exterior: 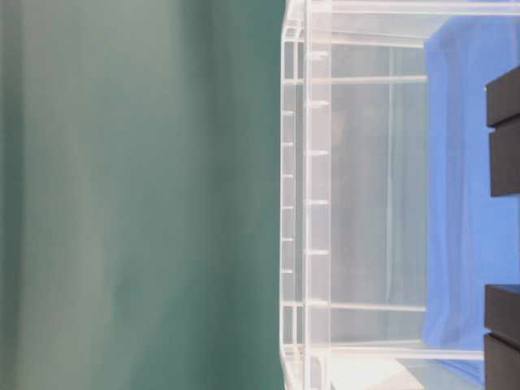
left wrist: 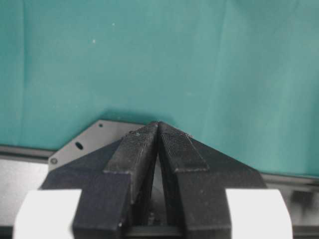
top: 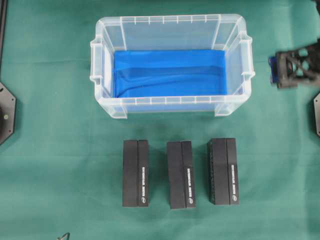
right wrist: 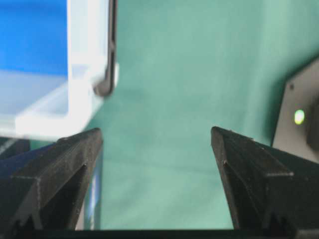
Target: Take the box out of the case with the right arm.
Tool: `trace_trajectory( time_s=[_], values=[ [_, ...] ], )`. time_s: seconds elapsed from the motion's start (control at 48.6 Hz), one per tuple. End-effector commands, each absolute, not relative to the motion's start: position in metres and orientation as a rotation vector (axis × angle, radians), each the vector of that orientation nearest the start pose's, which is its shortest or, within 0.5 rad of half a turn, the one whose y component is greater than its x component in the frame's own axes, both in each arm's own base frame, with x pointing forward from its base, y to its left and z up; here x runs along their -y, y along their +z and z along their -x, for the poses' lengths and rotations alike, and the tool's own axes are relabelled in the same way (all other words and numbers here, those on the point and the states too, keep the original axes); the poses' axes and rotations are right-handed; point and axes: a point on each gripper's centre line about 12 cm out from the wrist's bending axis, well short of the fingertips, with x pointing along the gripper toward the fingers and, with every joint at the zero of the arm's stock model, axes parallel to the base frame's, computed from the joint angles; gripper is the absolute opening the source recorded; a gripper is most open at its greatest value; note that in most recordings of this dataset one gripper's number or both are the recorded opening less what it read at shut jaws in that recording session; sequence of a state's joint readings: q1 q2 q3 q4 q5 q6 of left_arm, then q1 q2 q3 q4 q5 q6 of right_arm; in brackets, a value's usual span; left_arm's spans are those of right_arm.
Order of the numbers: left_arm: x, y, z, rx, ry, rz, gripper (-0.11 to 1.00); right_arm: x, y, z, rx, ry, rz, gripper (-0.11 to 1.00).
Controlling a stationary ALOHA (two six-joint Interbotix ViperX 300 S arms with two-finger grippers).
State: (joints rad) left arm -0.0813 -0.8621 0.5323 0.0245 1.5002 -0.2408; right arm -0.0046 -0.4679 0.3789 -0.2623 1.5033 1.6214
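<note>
Three black boxes (top: 136, 173) stand in a row on the green cloth (top: 50, 150) in front of the clear case (top: 170, 107), whose blue-lined floor is bare. Each box has a white line of print down its right half, too small to read. The right gripper (right wrist: 157, 144) hangs beside the case's right end, jaws spread wide, gripping nothing. The left gripper (left wrist: 158, 124) is pinched closed over the cloth, empty.

left black box (top: 136, 173): white print strip along its right half, too small to read | middle black box (top: 181, 174): same white strip, unreadable | right black box (top: 223, 171): same, unreadable; all three in a row just in front of the clear case (top: 100, 55) | no other text seen
</note>
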Motion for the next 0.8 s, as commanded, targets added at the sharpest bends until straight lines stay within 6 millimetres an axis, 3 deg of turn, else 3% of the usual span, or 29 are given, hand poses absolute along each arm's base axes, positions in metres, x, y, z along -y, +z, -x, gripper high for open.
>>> trace_trajectory(
  time_s=[0.0,0.309,0.782],
  values=[
    [0.009,0.359,-0.142,-1.158,0.089,0.146,0.02,0.047,0.342,-0.234,-0.838,-1.232,-1.143,0.87],
    [0.009,0.359,-0.142,-1.158,0.09,0.147,0.02,0.081,0.342,-0.227,-0.842,-1.25,-1.137,0.87],
    [0.009,0.358,-0.143,-1.164,0.091,0.148,0.02,0.082,0.341,-0.226,-0.858,-1.244,-1.142,0.87]
  ],
)
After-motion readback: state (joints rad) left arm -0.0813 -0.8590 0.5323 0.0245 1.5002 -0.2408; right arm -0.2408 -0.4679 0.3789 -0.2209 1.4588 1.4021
